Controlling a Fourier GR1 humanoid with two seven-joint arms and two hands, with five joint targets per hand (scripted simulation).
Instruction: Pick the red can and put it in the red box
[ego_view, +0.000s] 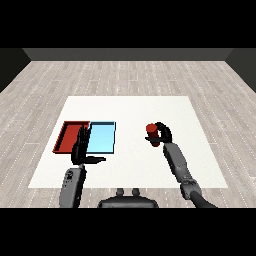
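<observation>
- Starting nearest the robot, the left black hand (81, 149) rests over the white table (150, 170), its fingers straight and close together pointing forward, thumb stuck out to the side; it holds nothing.
- Beneath those fingers lie the two shallow rectangular trays, touching side by side: the red tray (67, 135) to the left, the light blue tray (103, 137) to its right. Neither appears to hold anything.
- Out on the right half of the table, well apart from the trays, the right black hand (163, 134) is curled round the small red cylindrical can (152, 134), which stands about upright; fingers wrap its far side, and whether it is lifted off the surface I cannot tell.
- By my judgement the pick is done or nearly so, and the carry comes next: the right arm must travel leftward across the table, pass over the blue tray without stopping, and release the can inside the red one. The left hand sits close to that route and may need to give way.
</observation>
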